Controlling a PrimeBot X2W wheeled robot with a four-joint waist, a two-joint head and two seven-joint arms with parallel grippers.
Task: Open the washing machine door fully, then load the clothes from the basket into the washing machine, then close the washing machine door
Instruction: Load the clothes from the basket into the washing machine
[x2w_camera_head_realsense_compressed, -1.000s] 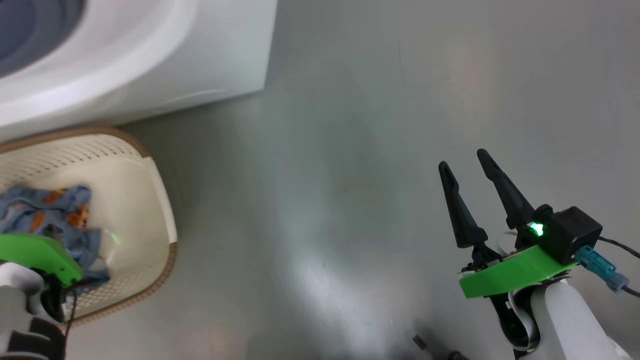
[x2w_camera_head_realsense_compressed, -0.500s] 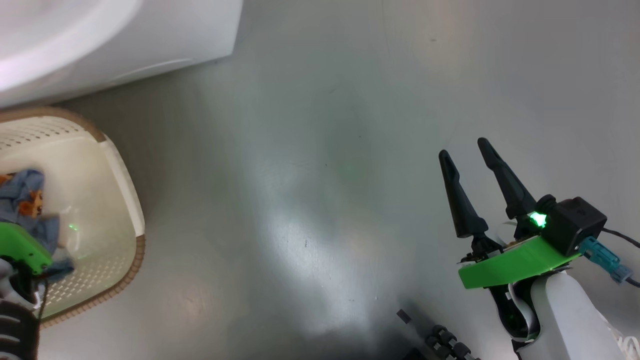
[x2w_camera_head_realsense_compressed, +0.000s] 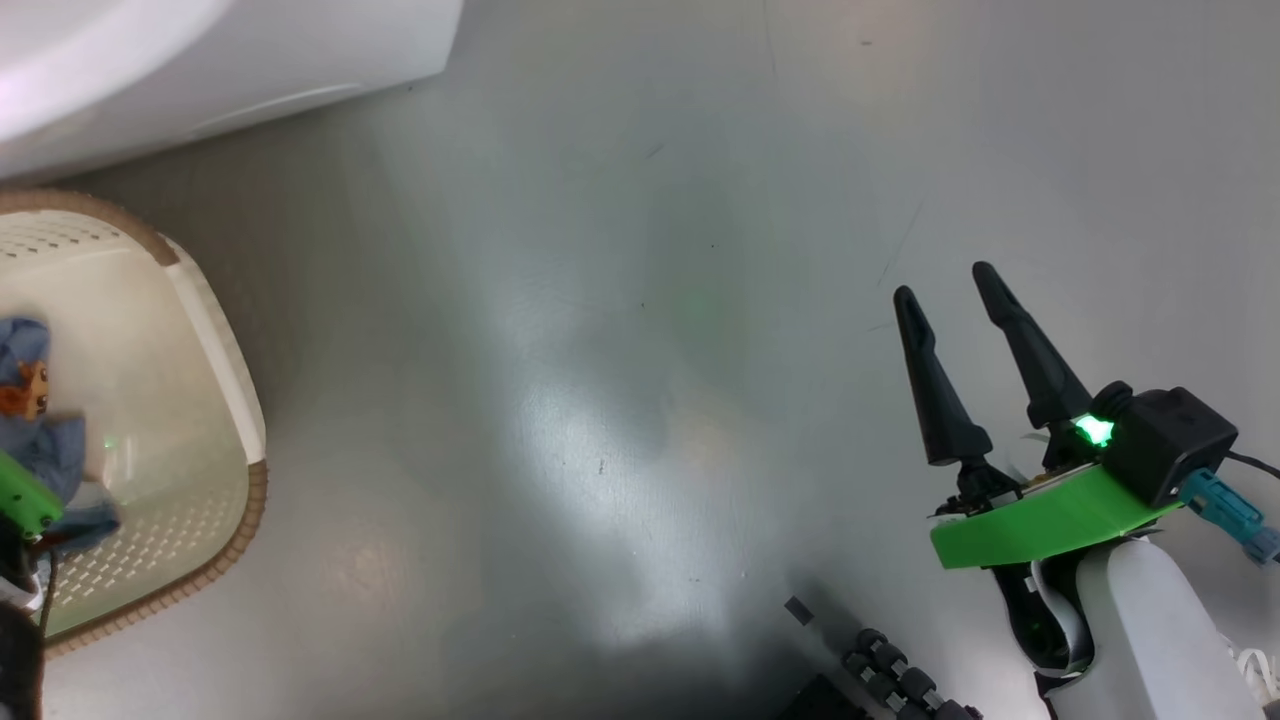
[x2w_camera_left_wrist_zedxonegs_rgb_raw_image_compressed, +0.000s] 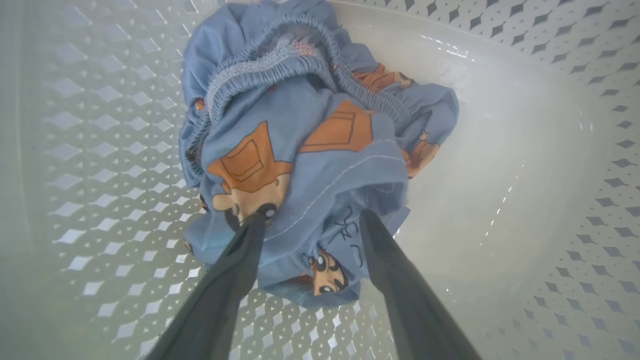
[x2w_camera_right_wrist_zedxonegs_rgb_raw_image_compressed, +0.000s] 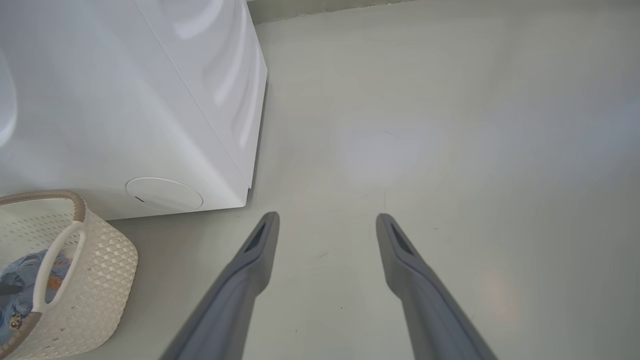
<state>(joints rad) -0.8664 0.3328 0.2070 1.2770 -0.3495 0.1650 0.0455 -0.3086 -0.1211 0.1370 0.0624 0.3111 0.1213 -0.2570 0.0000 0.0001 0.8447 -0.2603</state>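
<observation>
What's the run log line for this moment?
phase: clothes pickup | left hand: open, astride clothes in basket | right hand: open, empty, above floor

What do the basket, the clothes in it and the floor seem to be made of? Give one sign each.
Basket: probably moulded plastic, glossy cream, regular punched holes. Clothes: soft matte fabric, creased, gathered elastic hem. Floor: smooth, semi-gloss grey, perhaps sealed concrete or vinyl; it mirrors light.

Laundry room: washing machine (x2w_camera_right_wrist_zedxonegs_rgb_raw_image_compressed: 150, 100) beside laundry basket (x2w_camera_right_wrist_zedxonegs_rgb_raw_image_compressed: 102, 260).
</observation>
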